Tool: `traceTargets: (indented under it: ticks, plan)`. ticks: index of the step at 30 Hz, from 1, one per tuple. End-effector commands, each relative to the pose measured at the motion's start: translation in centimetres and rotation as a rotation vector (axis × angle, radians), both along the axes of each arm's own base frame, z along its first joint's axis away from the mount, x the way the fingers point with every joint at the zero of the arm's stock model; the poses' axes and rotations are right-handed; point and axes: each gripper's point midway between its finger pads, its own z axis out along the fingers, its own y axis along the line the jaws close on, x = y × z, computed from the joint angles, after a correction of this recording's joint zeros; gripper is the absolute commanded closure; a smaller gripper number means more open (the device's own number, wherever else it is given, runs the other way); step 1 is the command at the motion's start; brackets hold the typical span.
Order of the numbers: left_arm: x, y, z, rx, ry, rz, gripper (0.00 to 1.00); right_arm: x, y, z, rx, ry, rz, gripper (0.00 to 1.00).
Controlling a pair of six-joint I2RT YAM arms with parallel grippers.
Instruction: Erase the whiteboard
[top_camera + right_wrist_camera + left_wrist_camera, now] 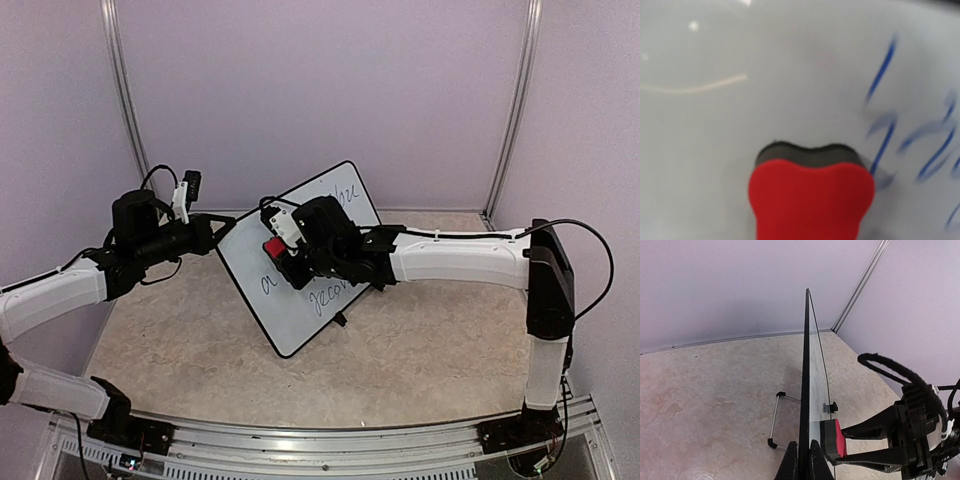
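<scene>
The whiteboard stands tilted at the table's middle, with dark handwriting on its face. My left gripper is shut on its left edge. In the left wrist view the board is edge-on, with my left gripper clamped on the black rim. My right gripper is shut on a red eraser and presses its dark felt against the board's left part. The eraser touches the board face close to my left fingers. In the right wrist view the eraser lies on the white board, with blue strokes just to its right.
A wire stand props the board from behind, and a small black foot sticks out at its lower edge. Purple walls with aluminium posts close the back and sides. The right arm reaches across the table's right half.
</scene>
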Motion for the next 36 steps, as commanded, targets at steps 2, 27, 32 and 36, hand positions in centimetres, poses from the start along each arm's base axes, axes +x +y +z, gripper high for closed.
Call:
traceTargets:
  ticks: [2,27,32,36]
  plan:
    - [-1.1,-1.0,4.2,-0.047,-0.137,-0.068,1.00,-2.1,-2.0,-4.8,-0.100,0.067,-0.010,0.74]
    - [-1.1,-1.0,4.0,-0.044,-0.135,-0.070,1.00,5.2,0.0,1.7,-0.050,-0.069,-0.089,0.73]
    - [-1.1,-1.1,4.0,-0.045,-0.135,-0.071,1.00,5.3,-0.6,0.1,-0.076,-0.047,-0.095,0.73]
    - [-1.1,-1.0,4.1,-0.047,-0.136,-0.071,1.00,4.1,-1.9,-2.6,-0.117,-0.003,-0.087,0.73]
